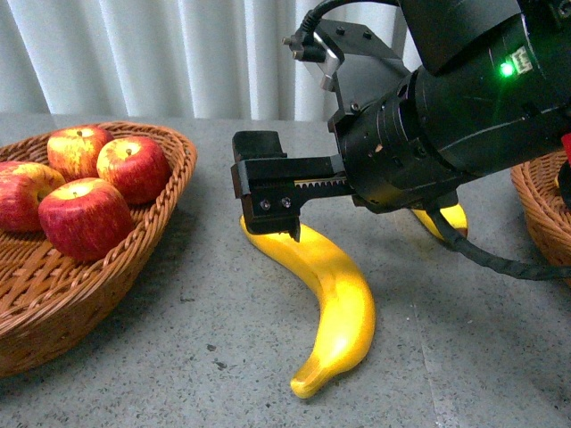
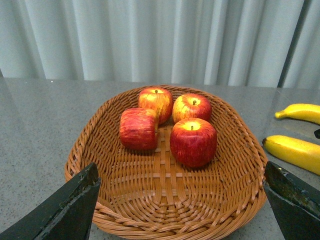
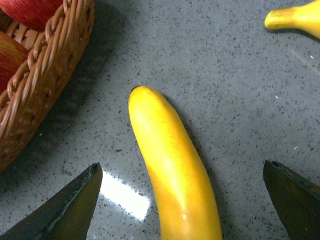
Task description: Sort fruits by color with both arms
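Note:
Several red apples (image 1: pixel 85 217) lie in a wicker basket (image 1: pixel 169 205) on the left. A long yellow banana (image 1: pixel 343 303) lies on the grey table in the middle. My right gripper (image 1: pixel 268 209) hovers open over its far end. In the right wrist view that banana (image 3: pixel 170 160) runs between the spread fingers (image 3: pixel 75 205) of the right gripper (image 3: pixel 182 200), untouched. A second banana (image 1: pixel 453 218) peeks out behind the right arm. My left gripper (image 2: pixel 182 210) is open and empty over the near rim of the apple basket (image 2: pixel 240 200), with the apples (image 2: pixel 193 141) beyond it.
Another wicker basket (image 1: pixel 540 209) stands at the right edge of the table. A white curtain hangs behind the table. In the right wrist view the apple basket (image 3: pixel 45 85) sits close beside the banana's tip. Both bananas (image 2: pixel 295 150) show beside the basket in the left wrist view.

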You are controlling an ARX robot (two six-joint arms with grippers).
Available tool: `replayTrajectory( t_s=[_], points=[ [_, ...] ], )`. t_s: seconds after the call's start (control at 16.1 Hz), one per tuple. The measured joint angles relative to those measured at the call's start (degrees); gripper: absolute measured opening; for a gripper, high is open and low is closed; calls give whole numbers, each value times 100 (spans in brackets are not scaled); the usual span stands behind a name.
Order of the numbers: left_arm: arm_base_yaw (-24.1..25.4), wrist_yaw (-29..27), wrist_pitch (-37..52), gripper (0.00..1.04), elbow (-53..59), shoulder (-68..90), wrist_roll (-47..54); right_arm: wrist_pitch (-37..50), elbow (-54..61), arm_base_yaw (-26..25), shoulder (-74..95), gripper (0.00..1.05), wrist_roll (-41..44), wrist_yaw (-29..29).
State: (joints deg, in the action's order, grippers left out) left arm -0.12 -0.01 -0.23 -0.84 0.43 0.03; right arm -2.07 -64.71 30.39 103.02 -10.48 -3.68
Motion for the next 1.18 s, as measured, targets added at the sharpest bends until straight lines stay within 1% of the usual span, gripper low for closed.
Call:
replayTrajectory(
  t_s=[0.19, 0.37, 0.68, 0.81, 0.87, 0.93, 1.18],
  points=[
    [0, -2, 0, 98, 0, 0, 0, -57, 212, 52, 2, 98, 4, 15],
    [0, -2, 0, 98, 0, 0, 0, 125, 385, 138, 2, 98, 107, 52],
    [0, 0, 0, 98, 0, 0, 0, 481, 691, 199, 35, 98, 461, 334],
    [0, -2, 0, 98, 0, 0, 0, 719, 918, 308, 280, 98, 774, 584],
    [0, -2, 0, 98, 0, 0, 0, 721, 920, 345, 280, 98, 776, 586],
    [0, -2, 0, 98, 0, 0, 0, 743, 929, 348, 280, 92, 800, 595],
    [0, -2, 0, 98, 0, 0, 0, 793, 966, 372, 278, 81, 828, 654]
  ],
)
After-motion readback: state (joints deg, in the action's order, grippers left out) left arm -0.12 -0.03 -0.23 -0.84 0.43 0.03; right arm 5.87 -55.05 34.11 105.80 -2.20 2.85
